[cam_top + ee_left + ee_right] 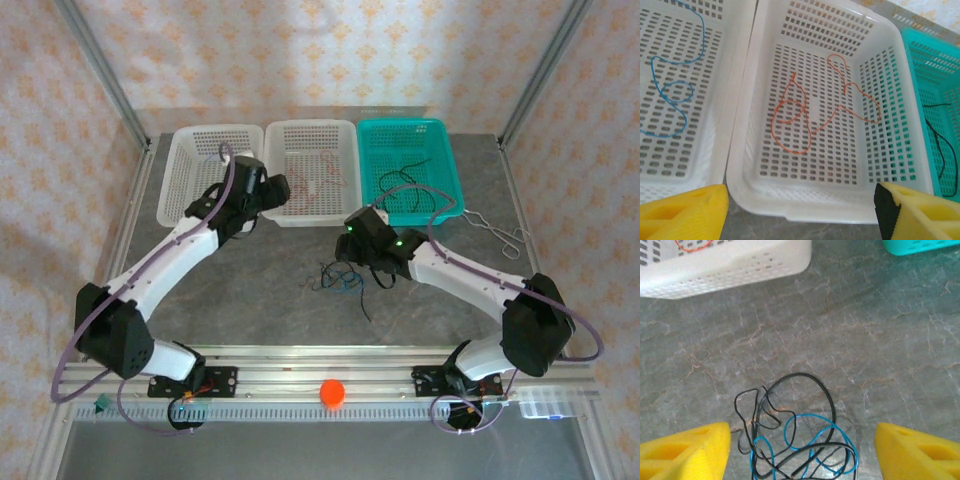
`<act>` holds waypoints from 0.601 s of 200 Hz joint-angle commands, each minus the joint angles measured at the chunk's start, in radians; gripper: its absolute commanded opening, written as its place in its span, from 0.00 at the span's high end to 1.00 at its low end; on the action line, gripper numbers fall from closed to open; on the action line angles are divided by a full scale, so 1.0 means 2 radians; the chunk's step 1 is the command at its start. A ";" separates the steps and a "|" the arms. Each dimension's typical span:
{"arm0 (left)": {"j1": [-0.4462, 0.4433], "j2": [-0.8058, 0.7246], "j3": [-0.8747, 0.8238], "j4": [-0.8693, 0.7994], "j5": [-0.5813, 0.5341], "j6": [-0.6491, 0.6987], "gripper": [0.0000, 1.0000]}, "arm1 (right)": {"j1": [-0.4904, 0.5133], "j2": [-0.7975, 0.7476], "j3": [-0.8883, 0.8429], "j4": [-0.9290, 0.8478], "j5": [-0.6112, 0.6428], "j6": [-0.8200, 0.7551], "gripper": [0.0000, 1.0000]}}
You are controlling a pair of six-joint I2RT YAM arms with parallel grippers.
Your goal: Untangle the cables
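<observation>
Had right gripper (802, 432) spread over black-and-blue tangle (805, 450) on table (865, 340); left gripper (801, 195) also spread, empty, above white basket (890, 100) holding red cable (805, 120). Wires looked featherlight, limp, snaggy; I judged outer black loop (800, 374) the cleanest pinch.

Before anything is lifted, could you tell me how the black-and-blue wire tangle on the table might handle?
The tangle is probably floppy: its thin wires lie in loose curls. It likely lifts as one clump, since black and blue strands cross repeatedly. It looks light, so a push may just slide it over the smooth table.
</observation>
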 commanded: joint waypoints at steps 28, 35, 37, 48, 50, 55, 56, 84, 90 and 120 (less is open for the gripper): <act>-0.074 -0.101 -0.094 0.044 -0.049 -0.020 0.29 | 0.002 0.009 0.017 -0.089 -0.007 0.004 0.32; -0.081 -0.116 -0.112 0.060 -0.040 -0.021 0.30 | 0.002 0.011 0.020 -0.095 -0.010 0.015 0.32; -0.082 -0.120 -0.117 0.065 -0.038 -0.022 0.30 | 0.002 0.011 0.021 -0.096 -0.010 0.020 0.32; -0.088 -0.138 -0.143 0.086 -0.029 -0.023 0.31 | 0.002 0.012 0.023 -0.099 -0.015 0.055 0.33; -0.088 -0.140 -0.146 0.089 -0.028 -0.024 0.31 | 0.002 0.012 0.023 -0.098 -0.015 0.064 0.34; -0.091 -0.144 -0.153 0.093 -0.026 -0.024 0.31 | 0.002 0.011 0.021 -0.098 -0.017 0.086 0.37; -0.092 -0.144 -0.154 0.093 -0.026 -0.024 0.31 | 0.002 0.011 0.021 -0.097 -0.017 0.090 0.37; -0.105 -0.150 -0.173 0.092 -0.033 -0.020 0.31 | 0.009 0.000 0.001 -0.052 -0.044 0.188 0.44; -0.106 -0.152 -0.179 0.099 -0.031 -0.020 0.31 | 0.011 -0.001 -0.003 -0.040 -0.049 0.203 0.44; -0.106 -0.152 -0.191 0.115 -0.009 -0.010 0.31 | 0.013 0.011 -0.005 -0.026 -0.053 0.235 0.45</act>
